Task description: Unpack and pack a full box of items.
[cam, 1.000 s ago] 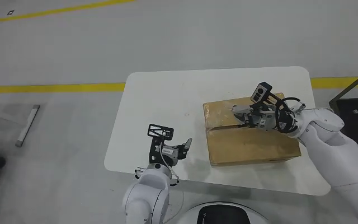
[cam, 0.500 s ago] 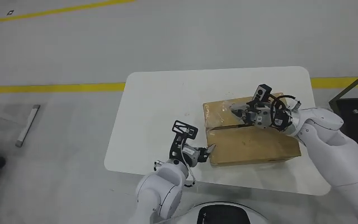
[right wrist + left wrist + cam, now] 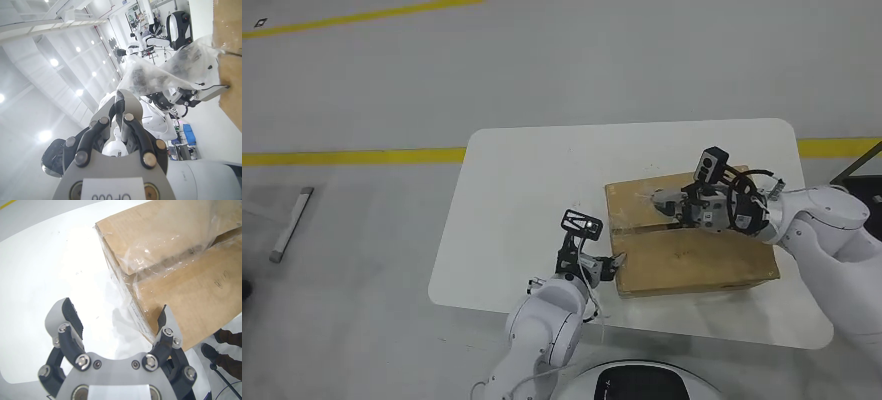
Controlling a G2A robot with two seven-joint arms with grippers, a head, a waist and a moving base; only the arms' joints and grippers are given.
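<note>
A brown cardboard box (image 3: 692,255) lies on the right half of the white table (image 3: 522,200). Its top flaps (image 3: 198,298) are closed, with crumpled clear tape (image 3: 151,256) over the seam. My right gripper (image 3: 657,203) is over the far left part of the box top, shut on a strip of that clear tape (image 3: 151,75), which stretches back to the box (image 3: 228,72). At the box's near left corner my left gripper (image 3: 117,317) stands open. One of its fingertips (image 3: 164,317) is against the corner; the other is over bare table.
The table's left half (image 3: 512,230) is bare white surface. A dark frame (image 3: 864,185) stands off the table's right edge. A yellow line (image 3: 352,156) runs across the grey floor behind.
My left arm has swung right along the table's front edge until its gripper reached the box's near left corner. The right gripper has drawn the tape slightly to the left.
</note>
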